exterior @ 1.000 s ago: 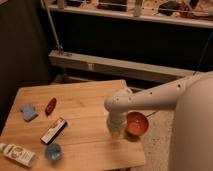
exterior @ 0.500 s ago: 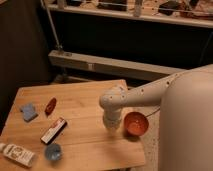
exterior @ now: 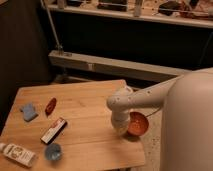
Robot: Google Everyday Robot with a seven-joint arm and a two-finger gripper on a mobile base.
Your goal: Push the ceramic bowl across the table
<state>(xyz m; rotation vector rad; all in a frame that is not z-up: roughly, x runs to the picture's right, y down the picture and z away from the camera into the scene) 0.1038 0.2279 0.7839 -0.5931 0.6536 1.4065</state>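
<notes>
arm (exterior: 150, 95): white, reaches in from the right of view, passing above the ceramic bowl (exterior: 139, 124)
wrist (exterior: 119, 103): bent downward just beside the bowl
gripper (exterior: 120, 127): low, close against the bowl's left side

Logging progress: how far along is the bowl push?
Done: gripper is down beside the bowl, on its left. In hand: contact looks made; the bowl sits tilted at the table's right edge. Left: at most a short push right, since the whole tabletop lies to the bowl's left.
</notes>
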